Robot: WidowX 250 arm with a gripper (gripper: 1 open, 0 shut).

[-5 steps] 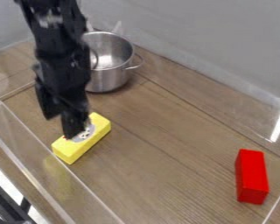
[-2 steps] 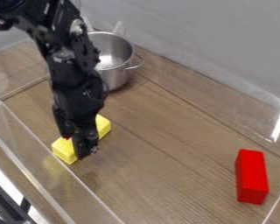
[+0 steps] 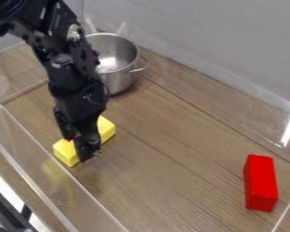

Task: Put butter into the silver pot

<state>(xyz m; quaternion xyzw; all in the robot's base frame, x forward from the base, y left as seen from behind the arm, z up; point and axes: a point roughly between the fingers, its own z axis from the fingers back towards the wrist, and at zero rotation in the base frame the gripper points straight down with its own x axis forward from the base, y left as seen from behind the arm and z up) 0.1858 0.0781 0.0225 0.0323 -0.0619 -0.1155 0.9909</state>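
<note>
The butter (image 3: 72,151) is a small yellow block lying on the wooden table at the front left; my gripper covers most of its top face. My gripper (image 3: 82,144) is lowered straight onto it, with its black fingers (image 3: 91,146) down around the block's middle. I cannot tell whether the fingers are pressing on the block or still apart from it. The silver pot (image 3: 113,65) stands upright behind the arm at the back left, a short way beyond the butter, partly hidden by the arm.
A plain red block (image 3: 260,181) lies at the front right. A clear wall (image 3: 232,82) runs along the back right, and a low clear edge (image 3: 14,186) lines the front left. Bare wood lies between the butter and the red block.
My gripper came down from above the butter onto it and turned a little. Over the last half second it hardly moved. The butter has stayed in place.
</note>
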